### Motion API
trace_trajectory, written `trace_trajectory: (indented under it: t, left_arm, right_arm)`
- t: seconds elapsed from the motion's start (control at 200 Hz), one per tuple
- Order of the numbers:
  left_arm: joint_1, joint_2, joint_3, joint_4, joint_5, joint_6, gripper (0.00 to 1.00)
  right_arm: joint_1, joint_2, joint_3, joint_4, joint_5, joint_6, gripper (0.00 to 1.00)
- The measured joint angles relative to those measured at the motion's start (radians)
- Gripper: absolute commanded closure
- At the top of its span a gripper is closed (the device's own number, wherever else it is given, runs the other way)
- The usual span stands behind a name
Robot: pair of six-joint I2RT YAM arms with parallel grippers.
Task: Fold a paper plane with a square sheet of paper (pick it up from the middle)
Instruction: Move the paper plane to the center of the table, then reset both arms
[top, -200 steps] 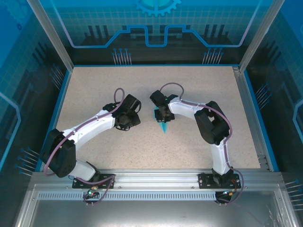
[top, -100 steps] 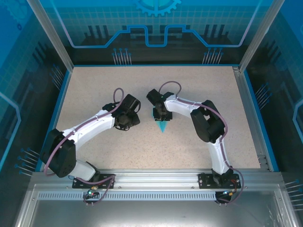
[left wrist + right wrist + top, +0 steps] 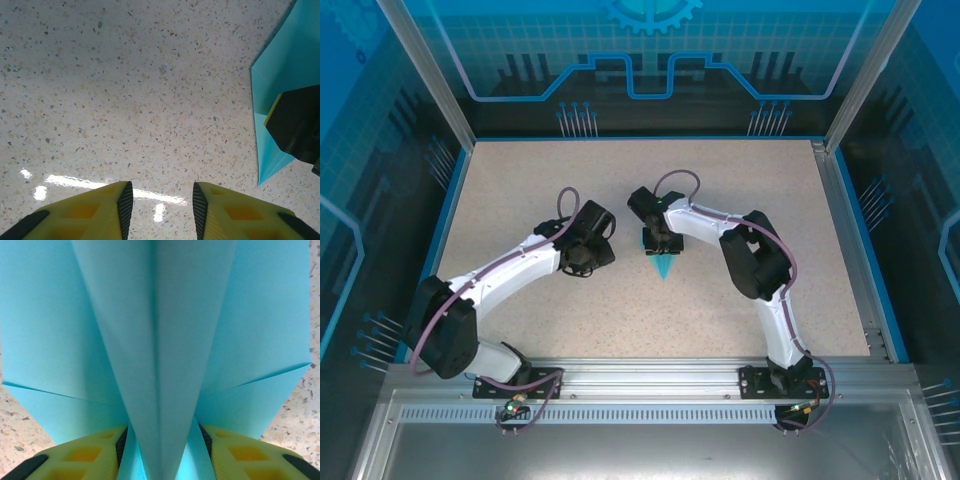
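Paper plane (image 3: 663, 266) sits mid-frame on the speckled table (image 3: 520, 180) in the top view, nose toward the bottom. Right wrist view adds: right gripper (image 3: 161, 450) straddles its centre ridge; pinching or loose, cannot tell. Left wrist view: left gripper (image 3: 161, 210) spread, empty, plane at the right edge.

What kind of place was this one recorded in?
Most likely an enclosed robot work cell, in a lab or demo booth: left arm and right arm bolted to a metal rail beside a speckled tabletop, walled by aluminium posts and blue panels with a gear graphic.
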Motion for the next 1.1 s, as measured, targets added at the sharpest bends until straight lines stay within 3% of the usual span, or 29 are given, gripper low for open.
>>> trace_trajectory:
  t: [0.35,0.645,0.745,0.85,0.94,1.02,1.1]
  left_arm:
    - [0.001,-0.025,0.000,-0.001,-0.025,0.000,0.58]
    - [0.001,-0.064,-0.010,0.004,-0.064,0.013,0.52]
    - [0.001,-0.104,-0.027,0.012,-0.100,0.031,0.45]
    - [0.005,-0.163,-0.048,0.014,-0.166,0.067,0.23]
    - [0.024,-0.212,-0.066,0.019,-0.236,0.088,0.11]
    - [0.058,-0.243,-0.081,0.023,-0.303,0.122,0.02]
    - [0.104,-0.260,-0.104,0.045,-0.370,0.158,0.01]
  right_arm:
    - [0.000,-0.069,-0.001,0.000,-0.007,-0.032,0.48]
    - [0.000,-0.283,-0.063,-0.002,0.057,-0.066,0.37]
    - [0.000,-0.444,-0.151,0.023,0.137,-0.092,0.35]
    - [-0.003,-0.647,-0.261,0.074,0.262,-0.128,0.33]
    - [-0.023,-0.820,-0.381,0.152,0.383,-0.167,0.29]
    - [-0.091,-0.941,-0.507,0.238,0.467,-0.222,0.28]
    - [-0.190,-1.004,-0.634,0.327,0.496,-0.297,0.22]
